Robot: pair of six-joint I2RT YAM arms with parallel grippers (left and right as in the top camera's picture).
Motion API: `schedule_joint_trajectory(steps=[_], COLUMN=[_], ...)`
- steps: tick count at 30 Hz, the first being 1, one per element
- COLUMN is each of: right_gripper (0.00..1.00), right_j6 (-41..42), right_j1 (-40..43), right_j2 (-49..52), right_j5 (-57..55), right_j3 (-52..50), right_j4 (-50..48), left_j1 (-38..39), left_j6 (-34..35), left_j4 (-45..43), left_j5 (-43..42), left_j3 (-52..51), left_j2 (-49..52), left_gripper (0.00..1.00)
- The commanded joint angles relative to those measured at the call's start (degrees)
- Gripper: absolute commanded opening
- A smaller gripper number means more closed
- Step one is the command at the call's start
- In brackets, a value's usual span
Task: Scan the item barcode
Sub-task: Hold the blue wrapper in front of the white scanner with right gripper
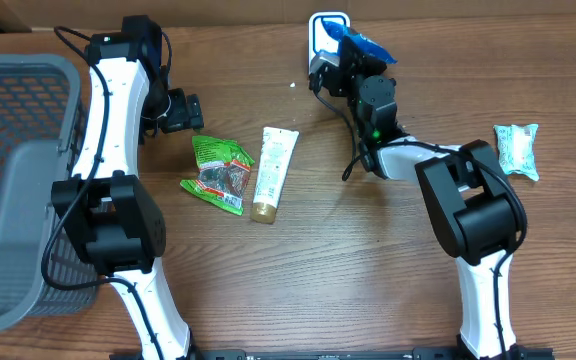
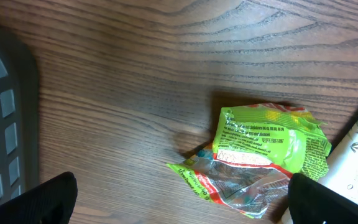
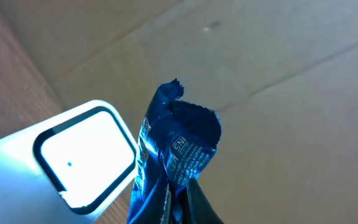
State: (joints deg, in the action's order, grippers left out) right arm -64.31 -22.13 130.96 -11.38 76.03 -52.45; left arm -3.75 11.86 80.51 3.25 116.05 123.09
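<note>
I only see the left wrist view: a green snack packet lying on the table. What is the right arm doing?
Observer: The right gripper is shut on a blue wrapper.
Operator: Is it anywhere near the scanner?
Observer: Yes. In the right wrist view the wrapper sits just beside the lit window of the white scanner.
Operator: Is anything else out of my sight?
Observer: A white and teal packet lies alone at the table's right side, beyond the right arm.

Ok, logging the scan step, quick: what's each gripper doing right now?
Left gripper: open, holding nothing.
Right gripper: shut on the blue packet, by the white scanner.
</note>
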Motion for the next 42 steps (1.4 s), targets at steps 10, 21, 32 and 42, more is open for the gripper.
schedule_joint_trajectory(steps=[10, 21, 32, 42], right_gripper=[0.04, 0.04, 0.04, 0.04], right_j6=[-9.60, -15.89, -16.79, -20.17], right_j1=[0.13, 2.69, 3.52, 3.48], right_j2=[1.09, 1.09, 1.09, 0.90], right_j5=[3.82, 5.46, 5.51, 5.46], right_j3=[9.16, 9.16, 9.16, 9.16], right_j4=[6.62, 12.35, 12.76, 12.68], left_j1=[0.50, 0.50, 0.50, 0.50], left_j6=[0.59, 0.59, 0.59, 0.59], left_j4=[-0.02, -0.02, -0.02, -0.02], left_j5=[-0.24, -0.24, -0.24, -0.24], left_j3=[-0.09, -0.09, -0.09, -0.09], left_j2=[-1.36, -1.36, -1.36, -1.36], left_gripper=[1.00, 1.00, 1.00, 1.00])
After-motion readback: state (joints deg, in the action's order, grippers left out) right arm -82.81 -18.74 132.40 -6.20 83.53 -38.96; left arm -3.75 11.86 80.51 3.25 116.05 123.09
